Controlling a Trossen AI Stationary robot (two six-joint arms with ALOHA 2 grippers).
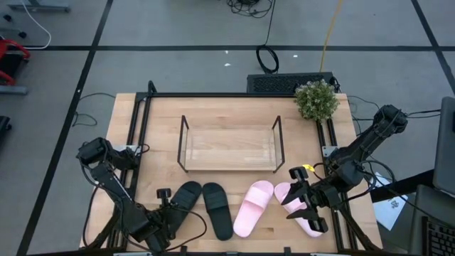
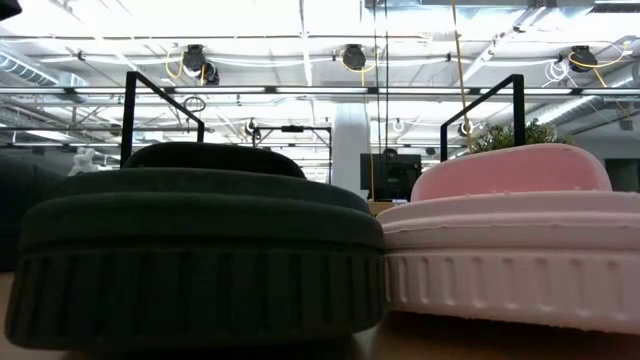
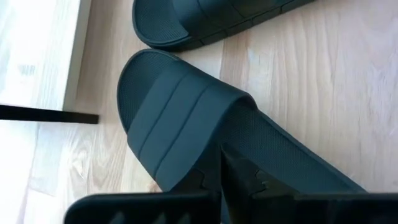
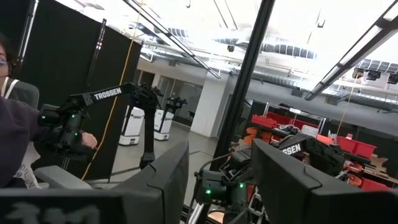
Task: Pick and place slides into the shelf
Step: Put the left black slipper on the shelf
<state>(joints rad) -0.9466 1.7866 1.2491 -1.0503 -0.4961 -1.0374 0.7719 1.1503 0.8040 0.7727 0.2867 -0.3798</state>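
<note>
Left gripper (image 1: 165,212) is set with fingers apart over the heel of the outer matte black rubber slide (image 1: 183,200) at the table's near edge, so the pick step is judged underway; closing, lifting and carrying to the empty wire-framed shelf (image 1: 229,144) are needed next.

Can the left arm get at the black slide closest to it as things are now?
Probably yes. The left tool is already at the heel end of the nearest black slide, and nothing lies between them. The other black slide sits beside it, apart, so it should not block the grasp.
</note>
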